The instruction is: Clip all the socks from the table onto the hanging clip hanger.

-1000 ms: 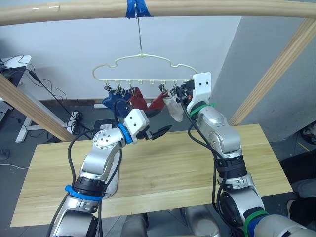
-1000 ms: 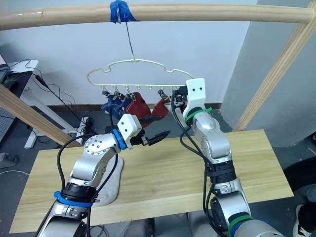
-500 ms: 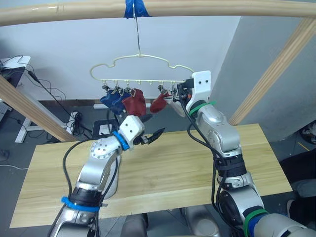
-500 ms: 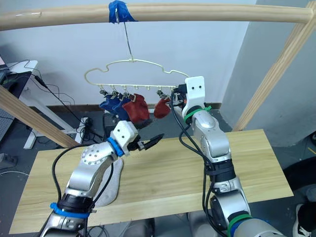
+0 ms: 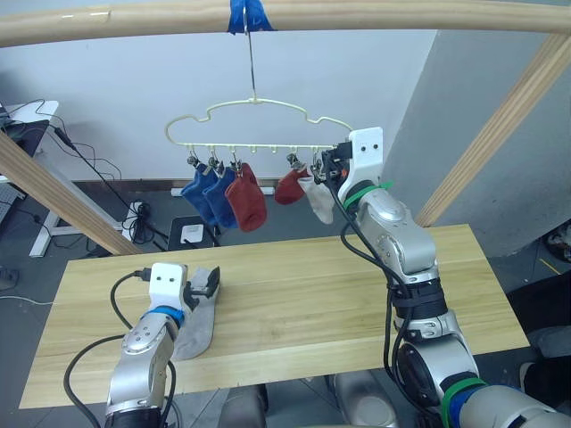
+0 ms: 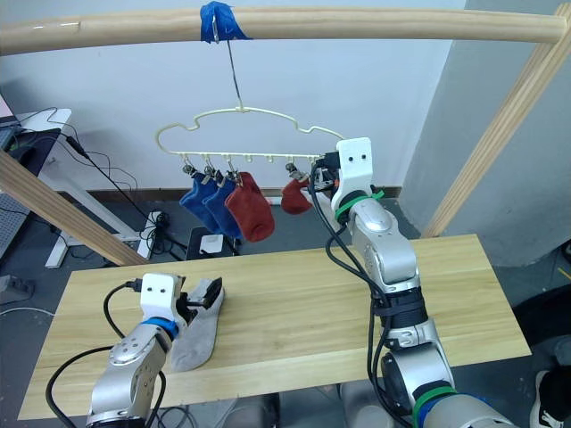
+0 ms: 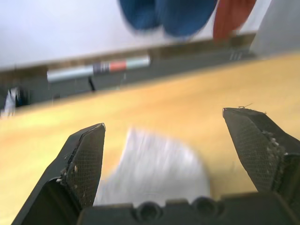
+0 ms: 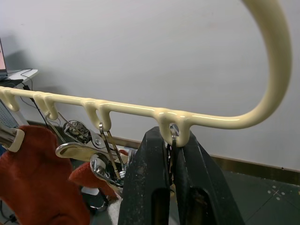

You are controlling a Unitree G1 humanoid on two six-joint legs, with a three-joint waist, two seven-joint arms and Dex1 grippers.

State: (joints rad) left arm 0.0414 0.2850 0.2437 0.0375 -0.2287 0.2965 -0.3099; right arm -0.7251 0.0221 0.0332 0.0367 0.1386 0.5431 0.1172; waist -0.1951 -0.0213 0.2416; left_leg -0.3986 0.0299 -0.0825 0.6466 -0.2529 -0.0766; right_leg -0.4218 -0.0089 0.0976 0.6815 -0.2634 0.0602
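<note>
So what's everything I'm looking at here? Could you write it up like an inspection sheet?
Surface: light wooden table.
Job's things: pale-yellow clip hanger hangs by its hook from a wooden pole. Five socks are clipped on it: two blue, two rust red, one light grey. Another grey sock lies flat on the table.
Clutter: nothing seen on the table.
Hands: left hand open, low over the grey sock lying on the table; right hand shut on the clip hanger at its end clip.
Cables: black cables on the floor behind.
Surroundings: white wall, slanted wooden frame poles.
</note>
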